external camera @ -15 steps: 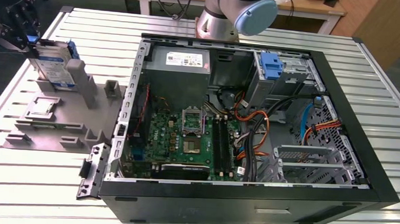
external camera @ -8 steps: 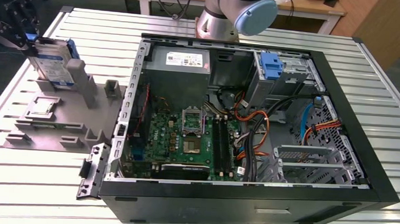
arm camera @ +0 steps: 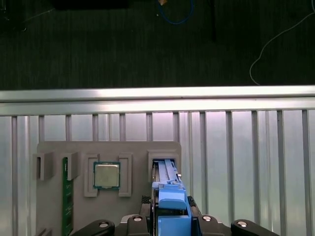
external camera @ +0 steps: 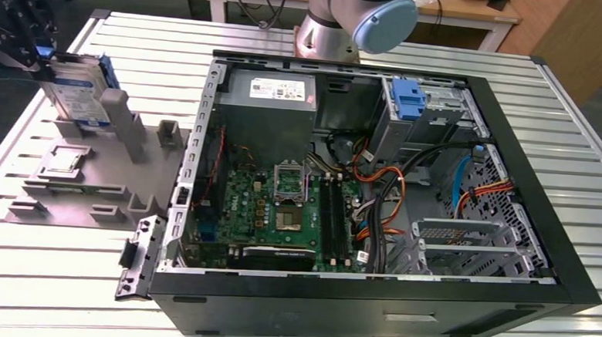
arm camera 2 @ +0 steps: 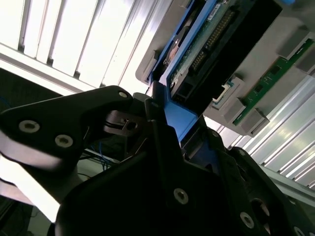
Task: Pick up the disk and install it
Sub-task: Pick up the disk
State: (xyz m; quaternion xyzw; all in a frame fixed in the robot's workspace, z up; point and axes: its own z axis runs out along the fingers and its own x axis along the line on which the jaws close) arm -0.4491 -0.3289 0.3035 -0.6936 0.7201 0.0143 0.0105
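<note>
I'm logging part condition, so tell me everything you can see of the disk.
The disk is a flat silver-grey rectangular drive with a white-and-blue label, edged by a blue plastic frame. It stands upright on edge in the grey holder at the exterior view's left, outside the computer case. The end effector is shut on its frame's upper end.
</note>
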